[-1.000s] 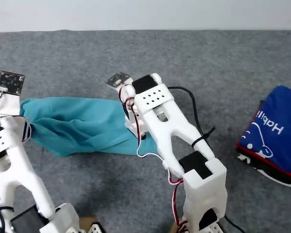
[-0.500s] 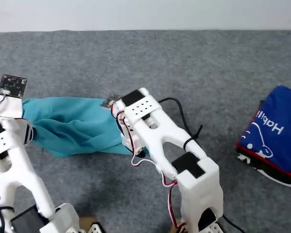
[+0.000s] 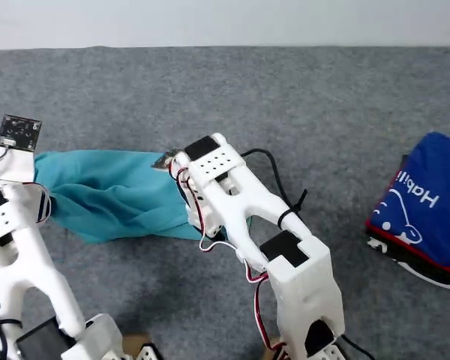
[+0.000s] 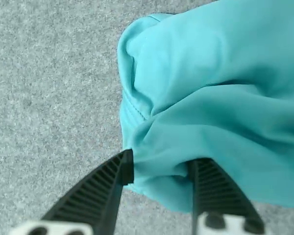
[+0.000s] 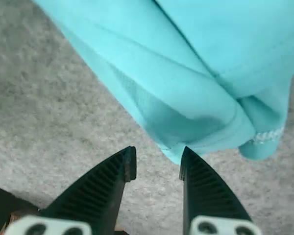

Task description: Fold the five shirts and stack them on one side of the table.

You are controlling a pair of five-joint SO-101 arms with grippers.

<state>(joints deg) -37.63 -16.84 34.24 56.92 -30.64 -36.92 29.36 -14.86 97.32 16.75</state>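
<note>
My left gripper [image 4: 160, 169] stands part open over a bunched end of the teal shirt [image 4: 220, 83]. My right gripper [image 5: 157, 164] stands spread and empty, the shirt's hem just beyond its fingertips on the grey mat [image 5: 44, 103].

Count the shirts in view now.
2 for sure. Teal shirt lies bunched left of centre in the high view, one end under the left pincer. Blue shirt tops a pile at the right edge; layers under it may be more shirts.
</note>
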